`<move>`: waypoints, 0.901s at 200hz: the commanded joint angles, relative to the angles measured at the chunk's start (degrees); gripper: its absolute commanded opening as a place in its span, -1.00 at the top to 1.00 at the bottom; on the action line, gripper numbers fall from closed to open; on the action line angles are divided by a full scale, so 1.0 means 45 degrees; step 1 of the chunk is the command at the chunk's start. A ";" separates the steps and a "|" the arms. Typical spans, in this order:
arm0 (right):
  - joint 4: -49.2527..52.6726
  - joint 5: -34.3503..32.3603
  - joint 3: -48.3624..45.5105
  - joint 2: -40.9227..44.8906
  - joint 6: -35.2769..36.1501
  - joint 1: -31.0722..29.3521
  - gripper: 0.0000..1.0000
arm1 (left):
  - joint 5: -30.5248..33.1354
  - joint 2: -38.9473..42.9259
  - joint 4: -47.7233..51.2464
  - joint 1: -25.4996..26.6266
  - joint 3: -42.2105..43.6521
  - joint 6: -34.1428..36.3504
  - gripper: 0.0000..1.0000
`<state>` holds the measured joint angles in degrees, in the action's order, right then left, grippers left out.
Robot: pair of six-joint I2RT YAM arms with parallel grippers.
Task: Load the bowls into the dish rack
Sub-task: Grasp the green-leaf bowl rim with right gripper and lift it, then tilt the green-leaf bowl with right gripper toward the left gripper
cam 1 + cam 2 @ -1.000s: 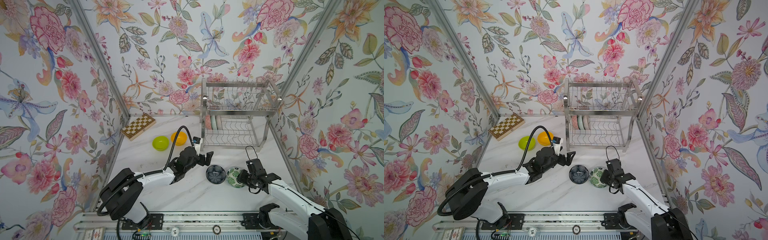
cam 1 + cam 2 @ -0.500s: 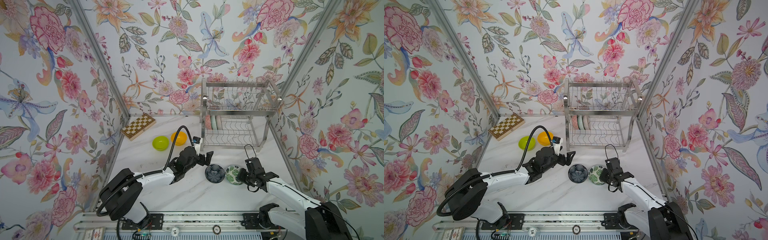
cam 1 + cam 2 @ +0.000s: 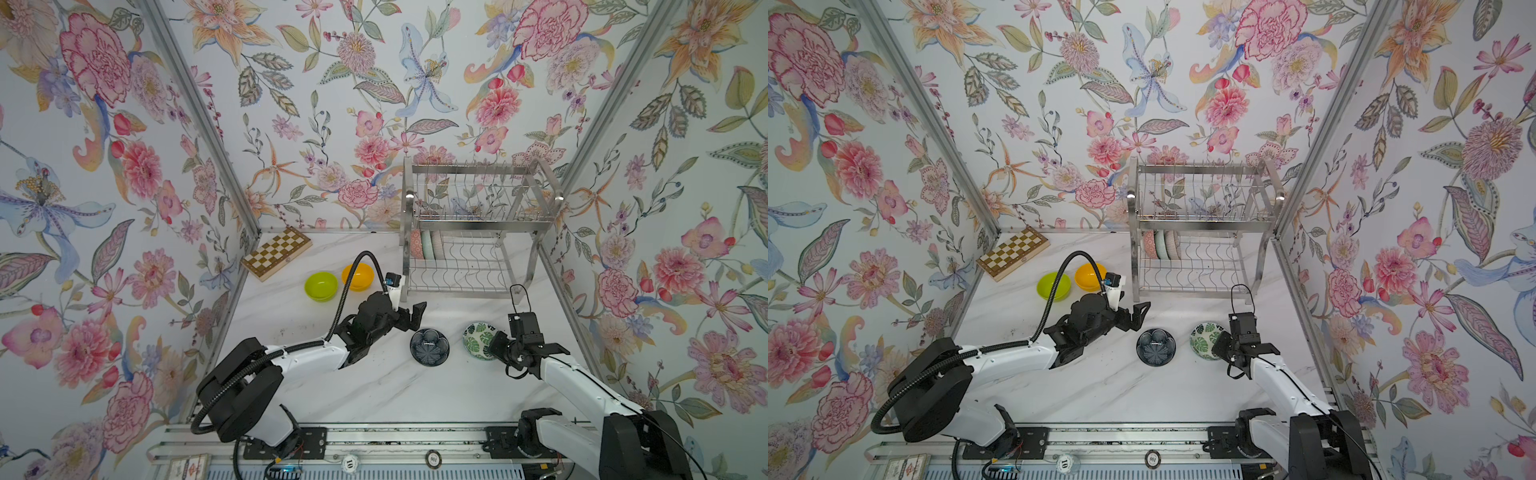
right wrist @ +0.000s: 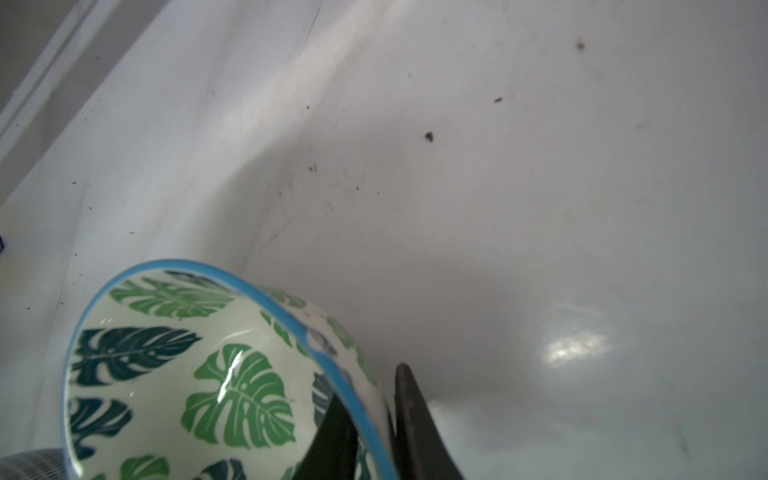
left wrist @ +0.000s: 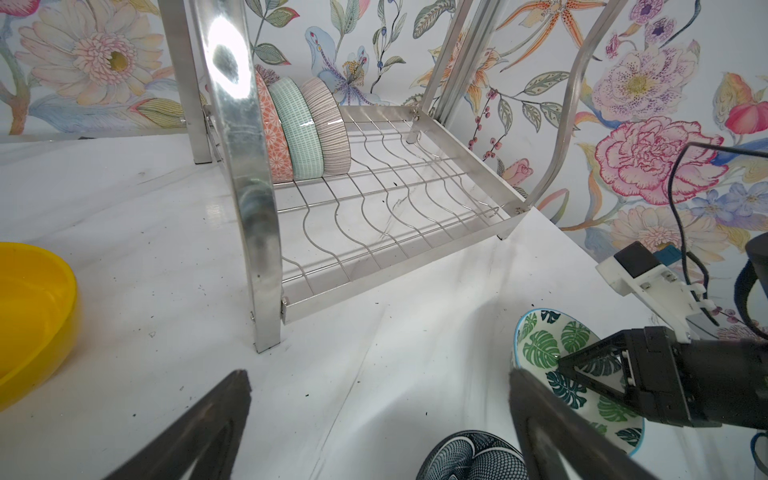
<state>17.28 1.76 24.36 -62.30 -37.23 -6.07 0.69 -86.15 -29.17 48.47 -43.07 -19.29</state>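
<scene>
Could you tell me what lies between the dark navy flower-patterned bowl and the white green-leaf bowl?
Only a bare strip of white marble tabletop, seen in both top views.

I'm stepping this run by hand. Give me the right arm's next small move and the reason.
Probably lift the leaf bowl clear of the table: the right gripper pinches its rim, one finger inside and one outside, and the rack has free slots on its lower shelf.

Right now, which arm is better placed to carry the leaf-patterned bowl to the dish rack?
Right. The right gripper grips the leaf-patterned bowl by its rim, one finger inside, one outside. The left gripper is open and empty.
</scene>
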 commanded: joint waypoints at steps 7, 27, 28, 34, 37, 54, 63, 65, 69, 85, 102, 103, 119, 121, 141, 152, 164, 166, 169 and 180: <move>0.0150 -0.0011 0.0475 -0.0046 0.0664 0.0737 0.66 | 0.0206 0.0258 0.0143 0.0108 -0.0035 0.0214 -0.98; 0.0048 0.0093 0.0615 -0.0138 0.0806 0.0975 0.65 | 0.0088 0.0263 0.0135 0.0108 -0.0050 0.0158 -0.98; 0.0048 0.0095 0.0628 -0.0148 0.0810 0.0976 0.65 | 0.0085 0.0260 0.0135 0.0108 -0.0054 0.0162 -0.98; 0.0000 0.0061 0.0693 -0.0182 0.0851 0.0977 0.64 | 0.0061 0.0258 0.0100 0.0108 -0.0041 0.0161 -0.98; -0.0029 0.0088 0.0709 -0.0210 0.0850 0.0977 0.62 | 0.0076 0.0262 0.0113 0.0108 -0.0044 0.0155 -0.98; -0.0258 0.0393 0.0899 -0.0452 0.0785 0.0948 0.53 | 0.0120 0.0209 0.0134 0.0108 -0.0085 0.0184 -0.98; -0.0411 0.0539 0.0989 -0.0621 0.0672 0.0845 0.53 | 0.0139 0.0170 0.0190 0.0108 -0.0140 0.0223 -0.98; -0.0453 0.0554 0.1007 -0.0665 0.0666 0.0827 0.53 | 0.0130 0.0162 0.0207 0.0098 -0.0147 0.0219 -0.98; -0.0518 0.0551 0.1050 -0.0752 0.0624 0.0753 0.53 | 0.0114 0.0145 0.0236 0.0108 -0.0177 0.0210 -0.98; -0.0731 0.0457 0.1218 -0.1090 0.0531 0.0386 0.53 | 0.0062 0.0141 0.0343 0.0108 -0.0270 0.0208 -0.98; -0.0886 0.0223 0.1410 -0.1353 0.0508 -0.0063 0.60 | 0.0098 0.0194 0.0518 0.0108 -0.0340 0.0254 -0.98; -0.0888 0.0219 0.1416 -0.1371 0.0514 -0.0090 0.60 | 0.0100 0.0196 0.0521 0.0108 -0.0345 0.0268 -0.98; -0.0966 0.0029 0.1605 -0.1544 0.0485 -0.0462 0.66 | 0.0137 0.0277 0.0632 0.0108 -0.0342 0.0263 -0.98; -0.0983 0.0002 0.1630 -0.1569 0.0492 -0.0506 0.67 | 0.0134 0.0277 0.0639 0.0108 -0.0349 0.0263 -0.98; -0.1179 -0.0304 0.1915 -0.1720 0.0517 -0.0999 0.73 | 0.0100 0.0230 0.0659 0.0108 -0.0385 0.0177 -0.98; -0.1220 -0.0450 0.2160 -0.1873 0.0558 -0.1216 0.77 | 0.0041 0.0163 0.0709 0.0113 -0.0462 0.0101 -0.98; -0.1257 -0.0614 0.2455 -0.2053 0.0676 -0.1415 0.85 | -0.0015 0.0085 0.0805 0.0137 -0.0581 0.0039 -0.98; -0.1260 -0.0652 0.2496 -0.2053 0.0706 -0.1452 0.86 | -0.0026 0.0082 0.0824 0.0150 -0.0594 0.0046 -0.98; -0.1266 -0.0717 0.2563 -0.2102 0.0741 -0.1495 0.87 | -0.0022 0.0065 0.0841 0.0162 -0.0640 0.0026 -0.98; -0.1283 -0.0907 0.2838 -0.2204 0.0875 -0.1646 0.89 | -0.0020 0.0024 0.0944 0.0211 -0.0761 0.0033 -0.98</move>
<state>13.65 0.43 33.54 -71.42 -34.65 -12.21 0.58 -86.15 -26.30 48.51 -43.70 -19.33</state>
